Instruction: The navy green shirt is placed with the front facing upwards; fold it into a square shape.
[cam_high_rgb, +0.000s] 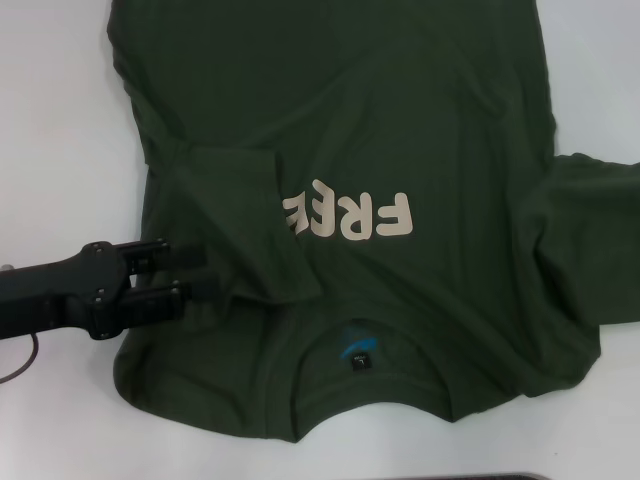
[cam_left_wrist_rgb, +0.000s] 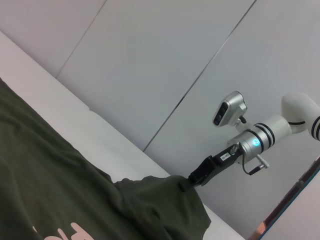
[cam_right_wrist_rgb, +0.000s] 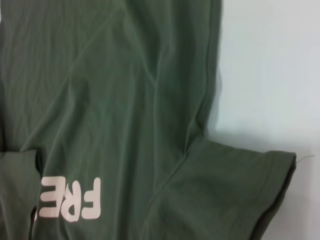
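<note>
White table (cam_high_rgb: 60, 150) — navy green shirt (cam_high_rgb: 400, 130) spread flat on it, front up.

Head camera overhead, wrist cameras closer, all sharing the shirt (cam_high_rgb: 400, 150) lettering

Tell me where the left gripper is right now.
In the head view the left gripper is at the shirt's left edge, beside the folded-in sleeve, left of the FREE lettering.
</note>
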